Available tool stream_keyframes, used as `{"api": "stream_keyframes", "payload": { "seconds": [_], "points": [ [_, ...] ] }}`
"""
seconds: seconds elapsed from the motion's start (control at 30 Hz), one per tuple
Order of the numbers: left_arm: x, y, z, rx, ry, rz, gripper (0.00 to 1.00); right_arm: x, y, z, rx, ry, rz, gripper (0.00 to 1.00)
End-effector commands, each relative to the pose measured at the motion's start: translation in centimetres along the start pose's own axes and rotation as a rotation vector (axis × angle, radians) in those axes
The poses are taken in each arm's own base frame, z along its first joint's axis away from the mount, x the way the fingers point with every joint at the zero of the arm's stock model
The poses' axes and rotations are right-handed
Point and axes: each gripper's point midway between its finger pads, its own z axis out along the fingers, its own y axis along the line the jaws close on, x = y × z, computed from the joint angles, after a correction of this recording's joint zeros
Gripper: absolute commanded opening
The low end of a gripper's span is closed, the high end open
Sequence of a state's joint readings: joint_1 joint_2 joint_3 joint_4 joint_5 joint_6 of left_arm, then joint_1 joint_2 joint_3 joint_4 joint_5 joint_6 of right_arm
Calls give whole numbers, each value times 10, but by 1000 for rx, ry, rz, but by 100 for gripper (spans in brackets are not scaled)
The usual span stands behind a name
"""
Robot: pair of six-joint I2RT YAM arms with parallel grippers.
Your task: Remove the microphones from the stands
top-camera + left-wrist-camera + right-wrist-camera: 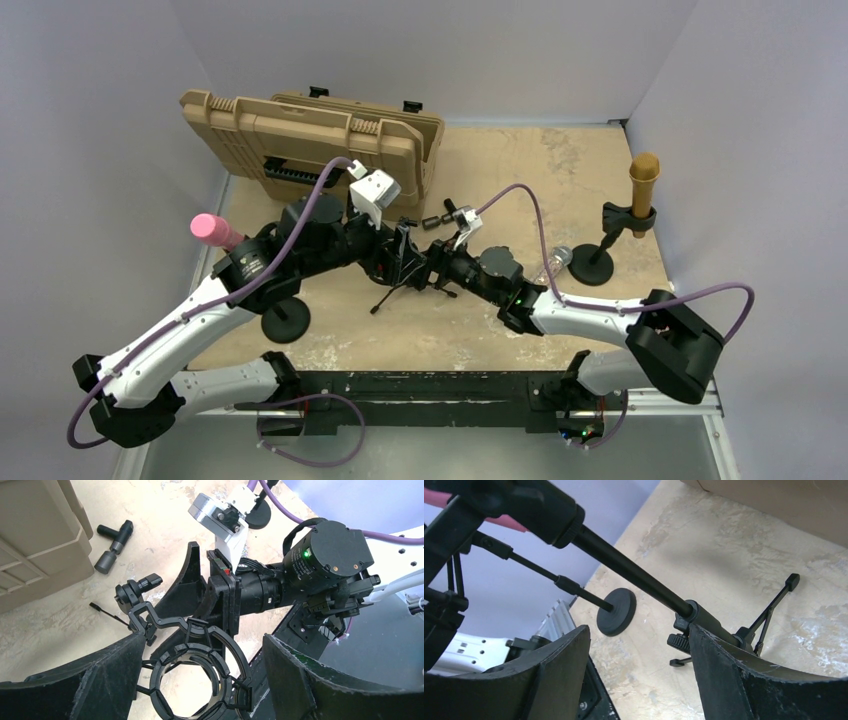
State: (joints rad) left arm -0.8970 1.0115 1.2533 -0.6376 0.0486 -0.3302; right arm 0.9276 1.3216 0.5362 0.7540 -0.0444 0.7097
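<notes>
A pink microphone (215,230) sits on a stand with a round base (285,322) at the left; its tip shows in the right wrist view (439,497). A gold microphone (643,185) stands upright in a clip stand (592,268) at the right. At the centre is a black tripod stand (405,285) with an empty ring-shaped shock mount (156,680). My left gripper (202,645) is open, and the mount lies between its fingers, against the left one. My right gripper (639,635) is open, facing the left gripper, with the tripod pole (634,575) beside its right finger.
A tan hard case (310,140) stands open at the back left. A small black adapter piece (114,542) lies on the table near it. The pink microphone stand's round base (616,612) sits close to the front left edge. Grey walls close in both sides.
</notes>
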Motion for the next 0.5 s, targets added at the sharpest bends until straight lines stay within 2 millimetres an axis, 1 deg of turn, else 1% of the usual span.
{"api": "stream_keyframes", "payload": {
  "seconds": [0.0, 0.07, 0.13, 0.17, 0.23, 0.3, 0.4, 0.47],
  "points": [
    [-7, -3, -10, 8, -17, -11, 85, -4, -1, 2, 22, 5, 112, 69],
    [-7, -4, -11, 10, -16, -8, 85, 1, -11, 6, 43, 36, 139, 66],
    [-8, -4, -12, 10, -19, -5, 85, 12, -21, 8, 50, 79, 161, 60],
    [-8, -4, -12, 10, -18, -4, 85, 19, -28, 8, 58, 100, 169, 55],
    [-7, -4, -12, 10, -17, -8, 85, 29, -36, 6, 48, 131, 180, 51],
    [-6, -4, -13, 12, -17, -14, 85, 30, -28, 0, -6, 134, 199, 51],
    [-4, -4, -14, 19, -23, -20, 85, 23, -14, -8, -81, 117, 226, 51],
    [-3, -4, -16, 18, -26, -19, 85, 18, -13, -8, -101, 114, 227, 52]
  ]
}}
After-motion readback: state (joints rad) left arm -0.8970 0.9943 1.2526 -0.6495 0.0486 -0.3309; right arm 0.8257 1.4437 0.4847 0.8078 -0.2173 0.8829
